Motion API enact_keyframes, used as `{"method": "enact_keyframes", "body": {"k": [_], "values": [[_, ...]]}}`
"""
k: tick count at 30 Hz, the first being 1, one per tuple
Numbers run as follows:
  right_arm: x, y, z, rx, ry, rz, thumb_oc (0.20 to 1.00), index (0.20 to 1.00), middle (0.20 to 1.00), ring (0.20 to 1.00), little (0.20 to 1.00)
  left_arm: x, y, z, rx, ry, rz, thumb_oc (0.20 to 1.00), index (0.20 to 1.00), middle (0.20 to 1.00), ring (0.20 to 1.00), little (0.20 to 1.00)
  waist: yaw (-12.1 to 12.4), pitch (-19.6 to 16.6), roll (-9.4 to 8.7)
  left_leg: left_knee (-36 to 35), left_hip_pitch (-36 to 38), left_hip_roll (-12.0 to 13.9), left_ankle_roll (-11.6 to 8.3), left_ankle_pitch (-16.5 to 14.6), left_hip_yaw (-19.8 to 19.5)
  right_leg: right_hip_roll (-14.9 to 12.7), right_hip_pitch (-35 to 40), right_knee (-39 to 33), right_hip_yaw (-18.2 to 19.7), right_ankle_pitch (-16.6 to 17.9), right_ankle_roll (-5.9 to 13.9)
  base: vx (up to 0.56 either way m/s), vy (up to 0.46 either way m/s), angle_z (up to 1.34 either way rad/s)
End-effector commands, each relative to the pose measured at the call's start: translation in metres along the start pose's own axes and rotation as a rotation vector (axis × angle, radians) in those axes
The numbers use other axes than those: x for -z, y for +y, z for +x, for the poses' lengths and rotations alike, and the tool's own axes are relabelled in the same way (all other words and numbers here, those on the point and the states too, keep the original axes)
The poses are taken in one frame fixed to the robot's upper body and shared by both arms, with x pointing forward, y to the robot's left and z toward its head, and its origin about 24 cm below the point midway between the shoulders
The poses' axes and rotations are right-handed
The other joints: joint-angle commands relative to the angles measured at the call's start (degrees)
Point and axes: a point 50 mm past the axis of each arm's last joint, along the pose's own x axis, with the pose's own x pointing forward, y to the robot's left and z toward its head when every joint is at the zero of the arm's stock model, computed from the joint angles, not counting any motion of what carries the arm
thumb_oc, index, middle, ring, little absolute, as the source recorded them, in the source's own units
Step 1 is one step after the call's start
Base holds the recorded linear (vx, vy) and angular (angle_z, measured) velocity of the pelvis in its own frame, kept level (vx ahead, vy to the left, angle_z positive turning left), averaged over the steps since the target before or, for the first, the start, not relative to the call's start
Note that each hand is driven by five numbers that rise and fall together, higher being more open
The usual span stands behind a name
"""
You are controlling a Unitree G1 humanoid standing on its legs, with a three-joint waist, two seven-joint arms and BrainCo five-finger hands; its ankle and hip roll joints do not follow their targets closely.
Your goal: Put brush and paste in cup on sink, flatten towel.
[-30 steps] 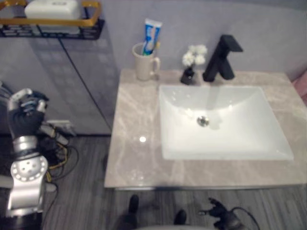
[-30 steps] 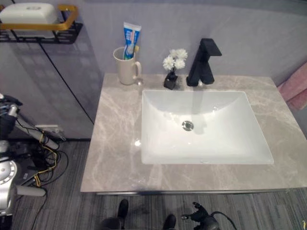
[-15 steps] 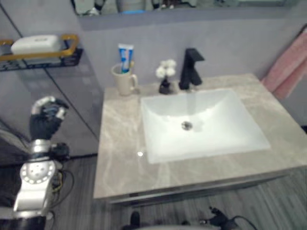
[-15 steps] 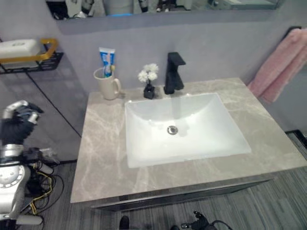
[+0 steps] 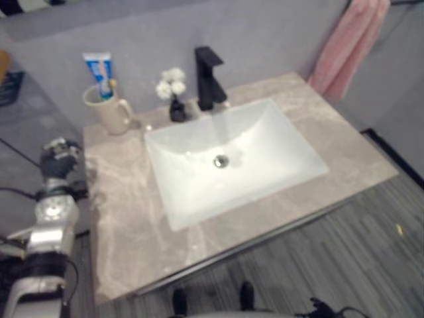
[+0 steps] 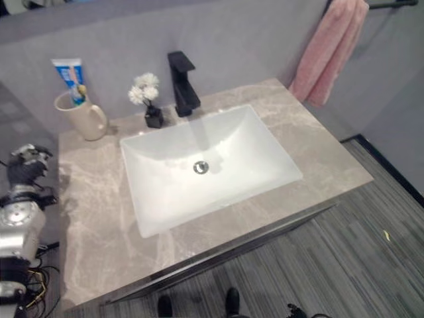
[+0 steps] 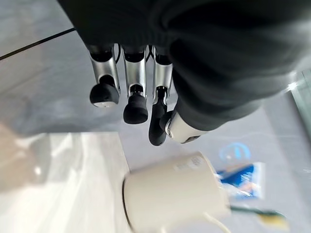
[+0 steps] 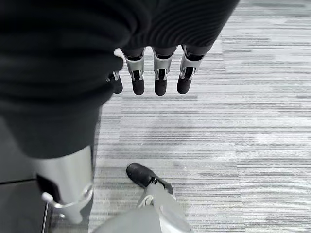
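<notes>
– Two items, brush (image 6: 81,91) and paste (image 6: 69,73), already stand in the cup (image 5: 109,113); where's the towel (image 6: 329,50)?
– Eye views: hanging lengthwise at the counter's far right corner; left hand (image 5: 58,159) is well apart, opposite.
– Wrist views?
– Left fingers (image 7: 136,92) relaxed, empty, near the cup; right hand (image 8: 146,63) released, low over floor; likely better placed.

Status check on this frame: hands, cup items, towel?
Left hand empty, fingers relaxed, beside counter near cup. Right hand open, over floor. Paste and brush in cup. Pink towel hanging on wall, untouched.
</notes>
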Motion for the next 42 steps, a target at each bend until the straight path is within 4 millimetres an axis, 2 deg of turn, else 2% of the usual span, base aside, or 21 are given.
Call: {"method": "enact_keyframes", "body": {"k": [1, 2, 10, 15, 22, 30, 36, 42], "values": [[-0.01, -0.012, 0.003, 0.039, -0.023, 0.034, 1.0, 1.0, 1.0, 1.0, 1.0, -0.056, 0.029, 0.027, -0.115, -0.168, -0.015, 0.2, 0.2, 0.2, 0.2, 0.2, -0.3, 1.9, -1.5, 0.7, -0.6, -2.0, 2.34, -3.2, -2.3, 3.1, 0.8, -0.1, -3.1, -4.4, 1.1, 0.03, 0.028, -0.14], [-0.011, -0.012, 0.003, 0.041, -0.03, 0.042, 1.0, 1.0, 1.0, 1.0, 1.0, -0.067, 0.04, 0.034, -0.161, -0.183, 0.024, 0.2, 0.2, 0.2, 0.2, 0.2, -0.8, 2.1, -2.01, 0.7, -1.2, -1.8, 2.38, -3.2, -2.1, 3.3, -0.3, -0.1, -2.4, -4.0, 1.27, 0.03, 0.028, -0.18], [-0.012, -0.005, 0.002, 0.018, -0.04, 0.044, 1.0, 1.0, 1.0, 1.0, 1.0, -0.09, 0.062, 0.047, -0.244, -0.2, 0.065, 0.2, 0.2, 0.2, 0.2, 0.2, -1.4, 2.9, -3.73, 0.7, -3.0, -1.4, 2.41, -3.0, -1.4, 3.6, -3.1, -0.1, -0.8, -2.9, 1.54, 0.03, 0.019, -0.18], [-0.016, -0.006, 0.003, 0.023, -0.055, 0.066, 1.0, 1.0, 1.0, 1.0, 1.0, -0.099, 0.049, 0.056, -0.234, -0.194, 0.063, 0.2, 0.2, 0.2, 0.2, 0.2, -2.1, 3.6, -4.06, 0.7, -3.9, -1.4, 2.49, -2.8, -1.6, 3.5, -4.0, -0.1, -0.8, -2.7, 1.63, 0.01, 0.006, -0.04], [-0.04, -0.008, 0.005, 0.027, -0.141, 0.085, 1.0, 1.0, 1.0, 1.0, 1.0, -0.115, 0.03, 0.066, -0.225, -0.199, 0.036, 0.2, 0.2, 0.2, 0.2, 0.2, -3.0, 4.7, -4.23, 0.7, -5.8, -1.3, 2.52, -2.3, -1.3, 3.5, -6.5, -0.1, 0.0, -1.7, 1.77, 0.01, -0.001, -0.04], [-0.048, -0.007, 0.005, 0.025, -0.171, 0.084, 1.0, 1.0, 1.0, 1.0, 1.0, -0.134, 0.017, 0.073, -0.228, -0.217, 0.004, 0.2, 0.2, 0.2, 0.2, 0.2, -3.8, 5.5, -4.24, 0.7, -7.4, -1.2, 2.4, -1.8, -1.1, 3.5, -8.3, -0.1, 0.4, -1.1, 1.88, 0.01, -0.004, -0.03], [-0.049, -0.009, 0.005, 0.032, -0.175, 0.089, 1.0, 1.0, 1.0, 1.0, 1.0, -0.141, 0.012, 0.075, -0.228, -0.217, -0.004, 0.2, 0.2, 0.2, 0.2, 0.2, -4.2, 6.1, -4.08, 0.7, -7.7, -1.0, 2.28, -1.8, -1.0, 3.6, -8.8, -0.1, 0.5, -1.0, 1.97, 0.0, 0.0, 0.0], [-0.053, -0.012, 0.005, 0.042, -0.192, 0.1, 1.0, 1.0, 1.0, 1.0, 1.0, -0.146, 0.004, 0.076, -0.227, -0.218, -0.104, 0.2, 0.2, 0.2, 0.2, 0.2, -4.7, 6.4, -3.93, 0.7, -8.6, -0.9, 2.13, -1.6, -0.8, 3.6, -9.9, -0.1, 0.8, -0.6, 1.93, 0.0, -0.008, -0.03]]}}
